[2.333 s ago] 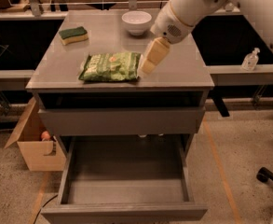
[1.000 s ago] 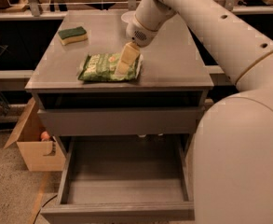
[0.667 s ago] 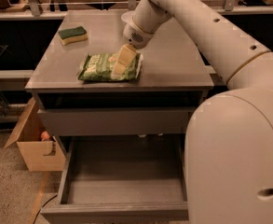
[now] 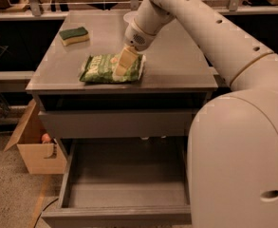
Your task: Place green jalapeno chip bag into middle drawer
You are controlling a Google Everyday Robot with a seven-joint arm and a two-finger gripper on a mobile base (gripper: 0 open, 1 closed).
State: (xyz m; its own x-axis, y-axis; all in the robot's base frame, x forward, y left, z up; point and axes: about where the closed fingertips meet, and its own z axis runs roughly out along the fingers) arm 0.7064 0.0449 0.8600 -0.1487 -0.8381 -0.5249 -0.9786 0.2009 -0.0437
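One white robot arm reaches in from the upper right over the grey table (image 4: 176, 56), its wrist bent steeply downward. Its gripper (image 4: 123, 64) points down onto the green jalapeno chip bag (image 4: 100, 70) and touches the bag just right of its middle. Whether it is released or clenched on the foil cannot be told. The bag lies flat near the table's front edge, with its long axis running left to right. The middle drawer (image 4: 124, 184) stands pulled open and empty, below the bag and nearer the camera. A green-and-yellow sponge (image 4: 74, 35) sits at the table's back left, well apart.
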